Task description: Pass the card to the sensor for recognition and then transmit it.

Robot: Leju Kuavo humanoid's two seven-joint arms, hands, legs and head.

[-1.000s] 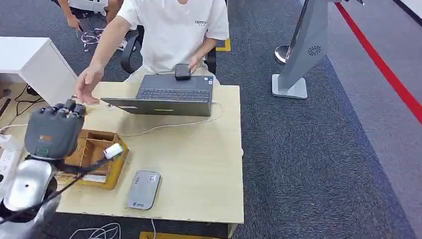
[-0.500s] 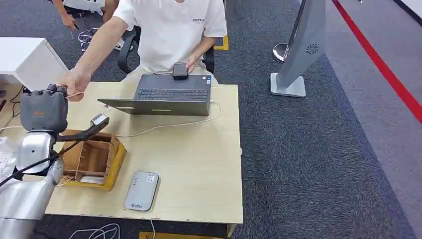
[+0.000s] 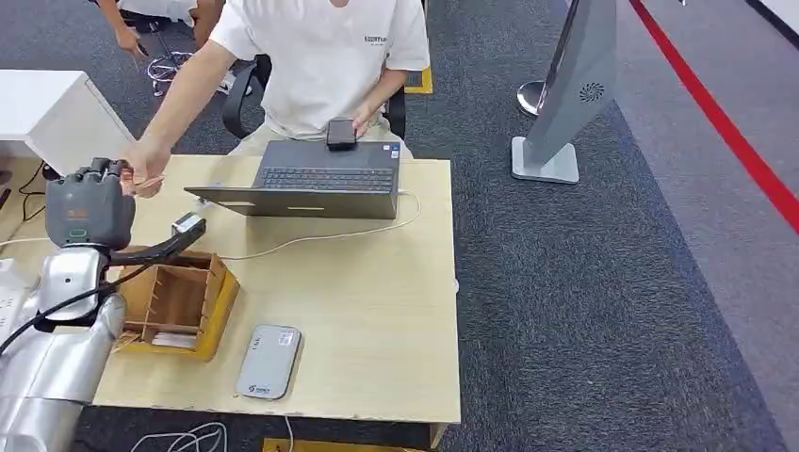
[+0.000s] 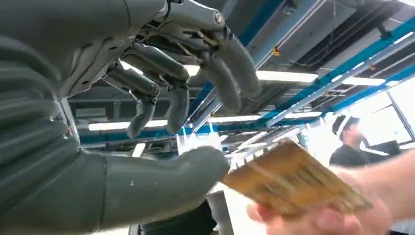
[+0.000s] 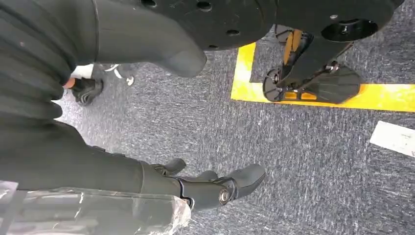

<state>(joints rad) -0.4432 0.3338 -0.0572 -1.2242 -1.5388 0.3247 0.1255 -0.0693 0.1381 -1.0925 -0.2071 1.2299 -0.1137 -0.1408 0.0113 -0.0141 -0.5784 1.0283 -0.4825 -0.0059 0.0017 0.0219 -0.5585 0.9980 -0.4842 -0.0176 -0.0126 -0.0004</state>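
My left hand (image 3: 89, 212) is raised over the table's far left corner, right beside a person's hand (image 3: 143, 169). In the left wrist view a tan card (image 4: 293, 186) sits pinched in the person's fingers (image 4: 318, 220). My thumb (image 4: 147, 181) reaches to the card's near edge, while my other fingers (image 4: 220, 78) spread apart above it and hold nothing. The grey card sensor (image 3: 269, 362) lies flat near the table's front edge. My right hand (image 5: 205, 188) hangs over the carpet with nothing in it, its fingers loosely extended.
A wooden compartment box (image 3: 174, 301) stands under my left forearm. An open laptop (image 3: 311, 184) with a white cable sits at the table's far side, and the seated person holds a phone (image 3: 342, 134) behind it. A white cabinet (image 3: 57, 118) stands at the left.
My left hand rose from above the wooden box and moved to the far left corner. The person's hand shifted over to meet it and now pinches the card.
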